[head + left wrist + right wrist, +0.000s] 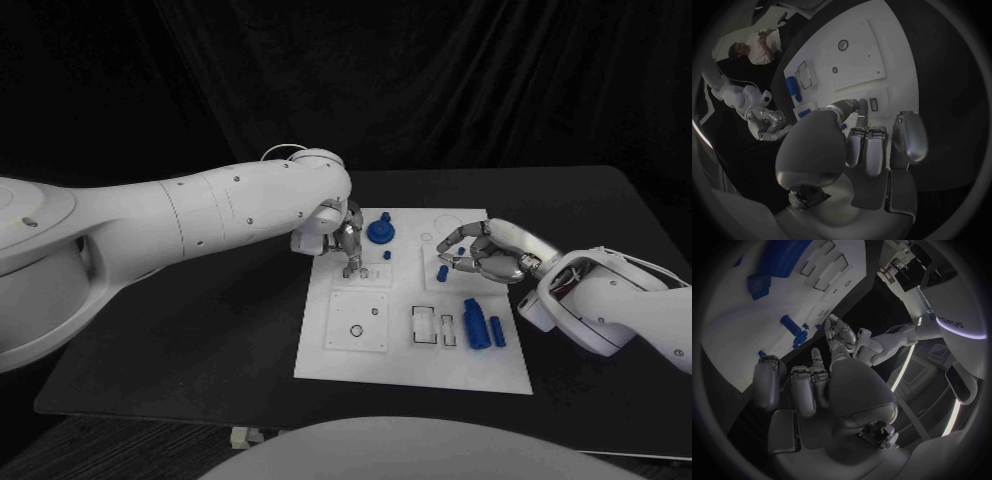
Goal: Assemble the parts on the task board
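- White task board: your left hand, fingers pointing down, most likely holding something, hovers over a slot; small blue knobbed part just beside.
- Your right hand, curled, grasp unclear; next, seat precisely.

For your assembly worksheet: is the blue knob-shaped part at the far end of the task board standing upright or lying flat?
Upright. In the head view the blue knob-shaped part stands on its wider base with its narrow stem up, on the task board.

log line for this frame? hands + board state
left hand: fingertips down above task board, far-left area | right hand: curled over right side, contents unclear | loose blue parts: near-right
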Available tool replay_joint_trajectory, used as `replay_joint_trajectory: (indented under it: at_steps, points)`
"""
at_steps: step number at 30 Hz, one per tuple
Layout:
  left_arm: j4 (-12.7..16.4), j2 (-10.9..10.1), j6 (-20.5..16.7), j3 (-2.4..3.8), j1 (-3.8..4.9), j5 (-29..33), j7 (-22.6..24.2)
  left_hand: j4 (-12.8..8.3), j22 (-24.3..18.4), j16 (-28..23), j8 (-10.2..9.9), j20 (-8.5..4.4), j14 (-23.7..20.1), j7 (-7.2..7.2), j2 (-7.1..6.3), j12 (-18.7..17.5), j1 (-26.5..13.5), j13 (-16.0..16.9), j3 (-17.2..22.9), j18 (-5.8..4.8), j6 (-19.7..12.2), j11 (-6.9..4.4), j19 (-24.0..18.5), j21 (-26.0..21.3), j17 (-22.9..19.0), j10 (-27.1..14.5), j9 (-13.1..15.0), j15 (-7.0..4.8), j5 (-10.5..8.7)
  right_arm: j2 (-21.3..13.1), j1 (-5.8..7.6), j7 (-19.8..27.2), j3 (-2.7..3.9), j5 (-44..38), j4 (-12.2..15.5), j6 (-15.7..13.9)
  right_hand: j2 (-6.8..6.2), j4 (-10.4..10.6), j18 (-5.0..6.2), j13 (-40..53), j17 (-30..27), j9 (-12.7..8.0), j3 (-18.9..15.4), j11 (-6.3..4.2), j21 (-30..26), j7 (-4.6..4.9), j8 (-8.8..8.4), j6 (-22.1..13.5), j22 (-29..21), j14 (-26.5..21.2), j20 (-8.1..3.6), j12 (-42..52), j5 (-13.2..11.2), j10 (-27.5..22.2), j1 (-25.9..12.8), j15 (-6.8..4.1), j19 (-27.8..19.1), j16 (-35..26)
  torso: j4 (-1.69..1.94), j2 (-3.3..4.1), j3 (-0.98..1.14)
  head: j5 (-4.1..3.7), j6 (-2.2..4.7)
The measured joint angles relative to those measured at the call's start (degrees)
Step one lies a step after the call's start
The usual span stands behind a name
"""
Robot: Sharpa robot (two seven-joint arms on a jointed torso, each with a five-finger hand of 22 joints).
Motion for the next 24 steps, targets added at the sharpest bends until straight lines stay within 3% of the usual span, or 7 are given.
replay_joint_trajectory:
  at_steps: [7, 11, 15, 19, 21, 23, 24]
  points:
    - [0.34, -0.43, -1.27, 0.01, 0.00, 0.08, 0.98, -0.04, 0.00, 0.00, 0.00, 0.00, 0.00, 0.06, -0.01, 0.00, -0.01, 0.00, 0.05, 0.00, -0.13, 0.00, 0.00, 0.00, 0.00, 0.00, 0.00, 0.00, -0.03, -0.15, -0.30, 0.00, -0.03, 0.00, -0.03, 0.07, -0.07, -0.32, 0.00, 0.00, 0.00, 0.00, 0.32, 0.00, -0.24, 0.00, 0.00, 0.00, -0.01, -0.04, 0.00, 0.01, 0.20, 0.00, 0.22, -0.04, 0.00, 0.00, 0.03, 0.01, 0.00, -0.14, 0.00]
    - [1.78, -1.70, -2.63, 0.01, 0.01, 0.12, 1.83, -0.27, 0.00, 0.27, 0.00, 0.00, 0.00, -0.23, -0.08, 0.00, -0.08, 0.00, -0.18, 0.00, -0.45, 0.00, 0.00, 0.01, 0.00, 0.00, -0.01, 0.00, -1.10, -0.61, -0.34, 0.00, -0.03, 0.00, 0.12, 0.07, -0.49, -0.71, 0.00, -0.01, 0.00, 0.00, 0.71, 0.00, -0.24, 0.00, 0.00, 0.00, -0.01, -0.04, 0.00, 0.02, 0.18, 0.00, 0.94, -0.04, 0.00, 0.00, 0.03, 0.01, 0.00, -0.36, 0.00]
    - [4.49, -3.66, -4.94, -0.01, 0.08, 0.84, 3.20, -0.34, 0.00, 0.60, -0.48, 0.42, -0.21, -0.02, -0.05, 0.14, -0.09, 0.00, -1.33, 0.00, -1.92, 0.18, 0.01, 0.51, 0.00, 0.15, -0.19, 0.21, -3.52, -1.39, -0.34, 0.00, -0.01, -0.11, 0.71, -0.06, -1.26, -0.91, 0.00, -0.45, 0.00, 0.02, 1.23, 0.00, -0.24, 0.20, 0.01, 0.53, -0.01, -0.05, 0.00, 0.00, -4.11, 0.01, 1.70, -0.03, 0.00, 0.00, 0.02, 0.01, 0.00, -0.58, 0.00]
    - [7.73, -6.04, -7.63, -0.01, 0.19, 2.63, 5.64, 0.15, 0.00, 0.66, -1.56, 0.42, -0.20, 0.39, 1.63, 0.14, -0.03, 0.00, -3.45, 0.00, -3.71, 0.60, 0.01, 0.82, 0.03, 0.19, -1.23, 0.62, -4.68, -2.60, 0.17, -0.35, -0.06, -1.62, 2.12, -0.45, -1.99, -1.12, 0.00, -1.30, 0.00, 0.27, 1.42, 0.02, 0.93, -0.13, 0.71, 2.39, -0.02, -0.05, -0.21, -0.01, -10.06, 0.02, 2.44, -0.02, 0.48, 0.00, 0.00, -0.02, 0.00, -0.95, 0.00]
    - [8.97, -7.06, -8.79, -0.01, 0.20, 3.45, 6.99, 0.74, 0.00, 0.66, -2.55, 0.84, -0.03, 0.73, 2.19, 0.13, -0.13, 0.00, -4.15, -0.01, -4.49, 1.11, 0.00, 0.82, 0.05, 0.09, -2.52, 0.86, -5.02, -3.25, 0.80, -0.80, -0.06, -3.14, 2.86, -0.70, -2.20, -1.47, 0.00, -1.31, 0.00, 0.65, 1.07, 0.02, 2.74, -0.67, 1.68, 4.88, -0.02, -0.06, -0.36, -0.01, -12.84, 0.02, 2.63, -0.10, 1.20, 0.00, -0.01, -0.03, 0.00, -1.21, 0.00]
    - [10.47, -8.39, -10.12, -0.01, 0.21, 4.30, 8.99, 1.19, 0.00, 0.66, -3.64, 0.96, -0.20, 1.03, 2.97, -0.24, -0.03, 0.00, -4.97, -0.01, -5.20, 1.38, 0.12, 0.63, 0.04, 0.10, -3.94, 1.03, -5.49, -4.13, 1.68, -1.52, -0.04, -5.83, 3.82, -0.90, -3.00, -2.23, 0.00, -1.34, 0.00, 1.17, 0.97, -0.16, 4.29, -1.60, 2.70, 7.85, -0.02, -0.10, -0.67, 0.00, -13.85, -0.16, 3.41, -0.35, 1.44, 0.00, 0.00, -0.05, 0.00, -1.59, 0.00]
    - [11.13, -9.02, -10.68, -0.01, 0.21, 4.61, 9.93, 1.42, 0.00, 0.66, -3.90, 1.11, -0.17, 1.10, 3.19, -0.66, 0.17, 0.00, -5.20, -0.01, -5.46, 1.51, 0.15, 0.44, 0.05, 0.07, -4.43, 1.17, -5.68, -4.55, 2.10, -1.86, -0.03, -7.36, 4.22, -0.92, -3.74, -2.71, 0.00, -1.21, 0.00, 1.33, 1.09, -0.57, 4.84, -2.08, 2.88, 9.09, -0.02, -0.42, -1.07, 0.04, -14.06, -0.81, 4.15, -1.23, 1.43, 0.00, 0.00, -0.06, 0.00, -1.69, 0.00]
